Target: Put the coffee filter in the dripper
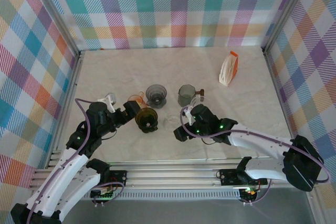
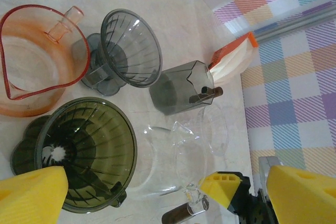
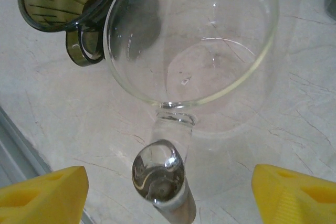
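A: Paper filters [image 1: 226, 73] stand in the orange holder [image 1: 234, 61], far right, well apart from the olive dripper [image 1: 146, 119].
B: Thin, floppy; pinch one edge lightly. Left gripper [image 2: 168, 182] and right gripper [image 3: 169, 177] both spread, holding nothing.

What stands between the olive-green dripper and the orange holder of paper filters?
In the left wrist view, a dark grey faceted cup stands between the dripper and the filter holder.

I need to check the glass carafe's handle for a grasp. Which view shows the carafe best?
Right wrist: the glass carafe is close, handle included. Left wrist shows it smaller, top external barely.
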Robot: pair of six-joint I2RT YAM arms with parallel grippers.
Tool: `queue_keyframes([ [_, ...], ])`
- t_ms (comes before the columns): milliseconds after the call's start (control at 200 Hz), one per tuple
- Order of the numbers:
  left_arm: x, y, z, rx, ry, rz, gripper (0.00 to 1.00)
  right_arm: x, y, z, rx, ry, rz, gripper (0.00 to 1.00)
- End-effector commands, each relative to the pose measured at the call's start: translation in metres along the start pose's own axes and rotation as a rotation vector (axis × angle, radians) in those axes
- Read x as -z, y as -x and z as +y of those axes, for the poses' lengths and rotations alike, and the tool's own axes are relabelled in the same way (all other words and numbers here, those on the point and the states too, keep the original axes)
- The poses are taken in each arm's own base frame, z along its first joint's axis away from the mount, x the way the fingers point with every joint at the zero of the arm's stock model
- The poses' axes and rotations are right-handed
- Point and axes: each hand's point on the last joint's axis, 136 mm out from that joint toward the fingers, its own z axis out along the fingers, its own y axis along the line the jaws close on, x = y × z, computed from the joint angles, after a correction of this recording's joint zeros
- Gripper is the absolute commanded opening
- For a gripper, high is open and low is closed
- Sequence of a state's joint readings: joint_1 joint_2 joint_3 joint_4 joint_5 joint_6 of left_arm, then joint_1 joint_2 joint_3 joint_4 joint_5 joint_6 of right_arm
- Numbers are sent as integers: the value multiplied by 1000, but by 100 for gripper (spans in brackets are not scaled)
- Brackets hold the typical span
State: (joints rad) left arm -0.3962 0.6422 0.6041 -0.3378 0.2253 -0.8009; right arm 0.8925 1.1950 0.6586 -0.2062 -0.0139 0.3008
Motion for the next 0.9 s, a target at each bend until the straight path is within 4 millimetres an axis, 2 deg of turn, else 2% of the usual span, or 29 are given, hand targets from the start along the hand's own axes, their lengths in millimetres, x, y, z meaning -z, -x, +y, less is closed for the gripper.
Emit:
queue_keyframes([
  [0, -4, -10, 5, 8, 8, 39, 98, -2, 17, 5, 62, -15, -24, 75],
  [215, -5, -11, 6, 6, 12, 46, 98, -11, 12, 3, 100, -33, 23, 54],
  [450, -7, -11, 8, 4, 20, 51, 98, -9, 4, 2, 150, -34, 70, 32],
  [635, -7, -10, 6, -5, 16, 48, 99, -1, -6, 12, 189, 20, 112, 23],
  [895, -8, -10, 6, -9, 20, 50, 99, 6, -22, 25, 250, 45, 155, 20],
])
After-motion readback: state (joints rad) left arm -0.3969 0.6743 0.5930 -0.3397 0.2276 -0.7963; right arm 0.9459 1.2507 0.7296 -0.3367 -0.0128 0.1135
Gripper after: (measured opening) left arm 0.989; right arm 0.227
